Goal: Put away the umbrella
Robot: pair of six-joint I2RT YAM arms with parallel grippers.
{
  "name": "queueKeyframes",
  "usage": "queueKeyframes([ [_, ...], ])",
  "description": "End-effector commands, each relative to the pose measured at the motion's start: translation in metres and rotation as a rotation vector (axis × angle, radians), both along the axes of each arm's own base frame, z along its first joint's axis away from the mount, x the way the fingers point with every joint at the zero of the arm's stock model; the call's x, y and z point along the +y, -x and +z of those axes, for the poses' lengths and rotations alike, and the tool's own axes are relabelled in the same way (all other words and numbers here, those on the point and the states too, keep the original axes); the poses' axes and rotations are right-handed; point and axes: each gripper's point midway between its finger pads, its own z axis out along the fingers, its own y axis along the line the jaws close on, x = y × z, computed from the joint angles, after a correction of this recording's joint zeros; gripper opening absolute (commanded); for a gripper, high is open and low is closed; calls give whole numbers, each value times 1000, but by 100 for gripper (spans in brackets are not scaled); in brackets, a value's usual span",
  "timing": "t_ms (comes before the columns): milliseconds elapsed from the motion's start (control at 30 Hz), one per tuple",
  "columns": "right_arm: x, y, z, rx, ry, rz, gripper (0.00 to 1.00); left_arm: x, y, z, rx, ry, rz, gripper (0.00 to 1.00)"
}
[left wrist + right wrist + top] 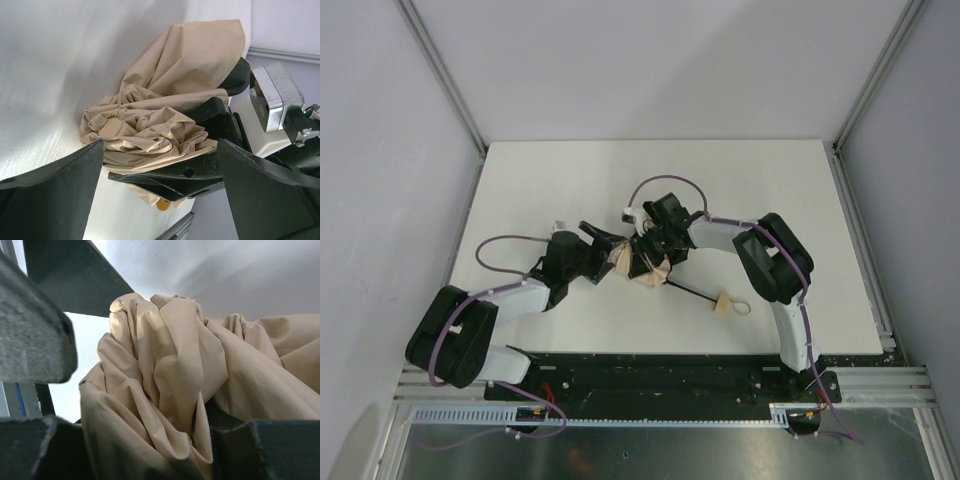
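Note:
The umbrella point(642, 264) lies as a bunched beige bundle at the middle of the white table point(550, 180). Its thin black shaft point(692, 292) runs right and toward me to the pale handle point(723, 304) with its wrist loop. My right gripper point(652, 246) comes from the right and is shut on a fold of the umbrella fabric point(175, 370), which fills the space between its jaws point(165, 450). My left gripper point(608, 248) is open on the left of the bundle. In the left wrist view point(160, 185) its wide jaws straddle the crumpled fabric point(150, 125) and the right gripper's fingers point(185, 175).
Grey walls and aluminium frame posts point(445, 85) close in the table on three sides. A black base rail point(670, 370) runs along the near edge. The right arm's purple cable point(670, 185) loops above the bundle.

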Motion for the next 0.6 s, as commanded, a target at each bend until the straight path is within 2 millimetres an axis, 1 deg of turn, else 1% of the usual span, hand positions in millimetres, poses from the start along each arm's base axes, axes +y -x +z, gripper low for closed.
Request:
queueKeyframes([
  [0,-68,65,-87,270,345,-31,0,-7,-6,4,-58,-34,-47,99],
  [133,-67,59,-85,214,355,-32,0,-9,0,-8,-47,-61,-84,96],
  [233,-66,55,-85,196,351,-34,0,-13,2,-10,-91,-109,-151,95],
  [367,-63,55,-79,187,326,-21,1,-7,6,-21,-114,-185,-177,87],
  [467,-59,56,-73,184,297,2,2,-4,2,-34,-88,-210,-172,84],
  [567,-57,58,-69,179,280,20,3,-14,-6,-37,-88,-201,-203,81],
])
